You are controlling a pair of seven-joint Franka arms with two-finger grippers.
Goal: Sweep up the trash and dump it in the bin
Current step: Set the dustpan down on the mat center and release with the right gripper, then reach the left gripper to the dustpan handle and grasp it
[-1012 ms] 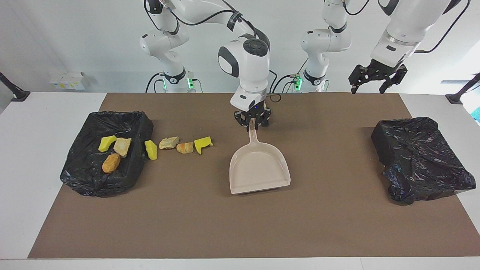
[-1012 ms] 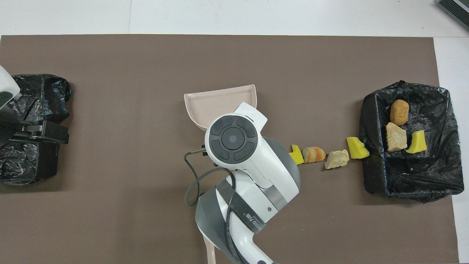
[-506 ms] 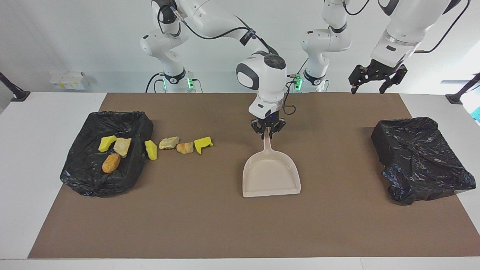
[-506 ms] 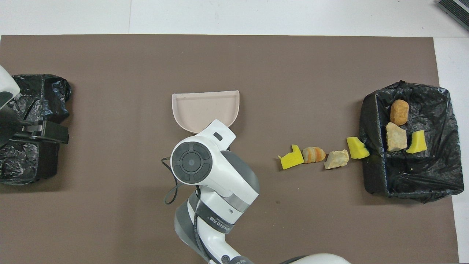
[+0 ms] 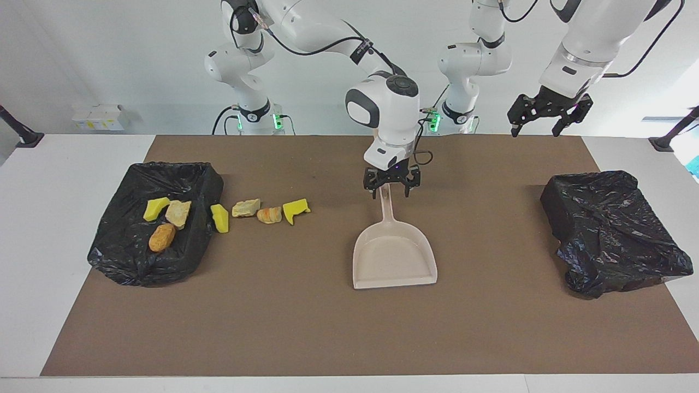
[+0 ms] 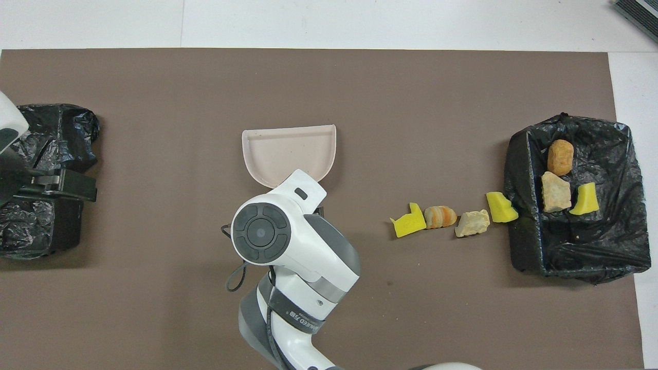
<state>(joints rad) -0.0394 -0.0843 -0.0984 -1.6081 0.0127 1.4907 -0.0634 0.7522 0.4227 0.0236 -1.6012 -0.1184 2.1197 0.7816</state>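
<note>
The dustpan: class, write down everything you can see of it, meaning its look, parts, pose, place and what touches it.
The dustpan is beige, plastic-looking and empty: a shallow scoop with raised side walls and a long straight handle pointing toward the robots. It lies flat on the brown mat mid-table, its open edge facing away from them. The right gripper stands open over the handle's end, fingers either side and not gripping it.

Dustpan (image 5: 394,256) flat mid-bench, handle toward robots; right pincer (image 5: 392,186) low over handle end, fingers spread, blocks approach there. Trash (image 5: 264,212) row fills strip between dustpan and black-lined bin (image 5: 136,262) at right arm's end. Crumpled black bag (image 5: 611,232) blocks left arm's end; left pincer (image 5: 540,123) hangs above it. Brown mat (image 5: 327,327) farther from robots bare, open passage.
</note>
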